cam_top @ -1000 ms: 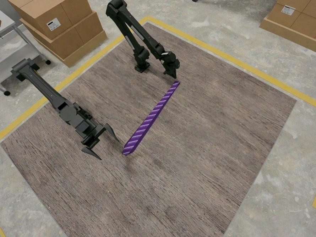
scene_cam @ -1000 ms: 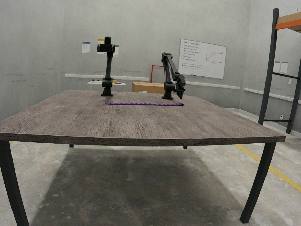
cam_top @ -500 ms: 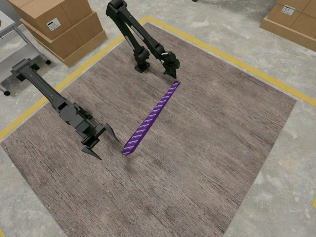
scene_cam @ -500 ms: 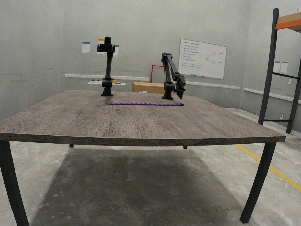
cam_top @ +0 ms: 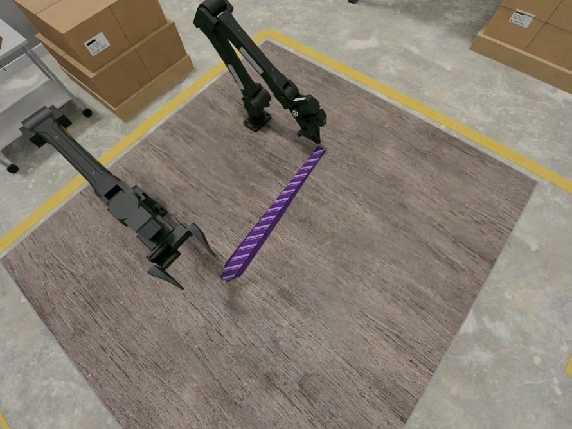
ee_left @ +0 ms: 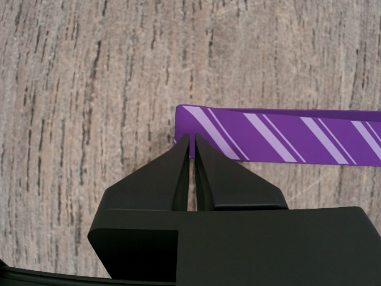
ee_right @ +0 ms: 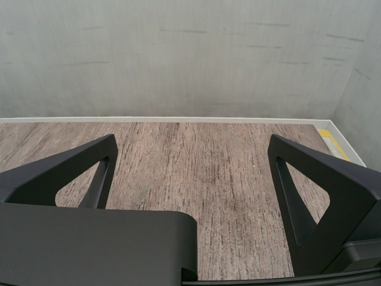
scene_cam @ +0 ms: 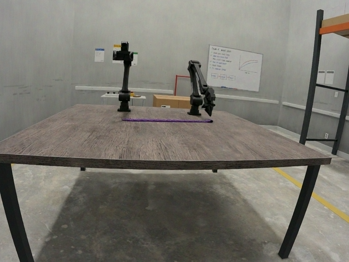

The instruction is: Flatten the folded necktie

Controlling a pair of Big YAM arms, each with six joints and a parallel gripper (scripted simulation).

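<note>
Purple tie (cam_top: 277,205) (scene_cam: 169,120) (ee_left: 276,138) looked approx. done; L gripper (cam_top: 318,142) (scene_cam: 210,115) (ee_left: 192,134) was shut, empty, R gripper (cam_top: 198,271) (scene_cam: 124,42) (ee_right: 193,135) open; next called for final check.

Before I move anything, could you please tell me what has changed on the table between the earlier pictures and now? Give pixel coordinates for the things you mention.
Nothing has visibly changed: nothing was taken hold of or let go. The purple necktie (cam_top: 277,207) (scene_cam: 166,120) (ee_left: 270,135) stayed laid out in its long line, the left gripper (cam_top: 319,142) (scene_cam: 209,115) (ee_left: 192,142) stayed by its one end, and the right gripper (cam_top: 198,272) (scene_cam: 124,42) (ee_right: 192,142) stayed spread open and raised.
</note>
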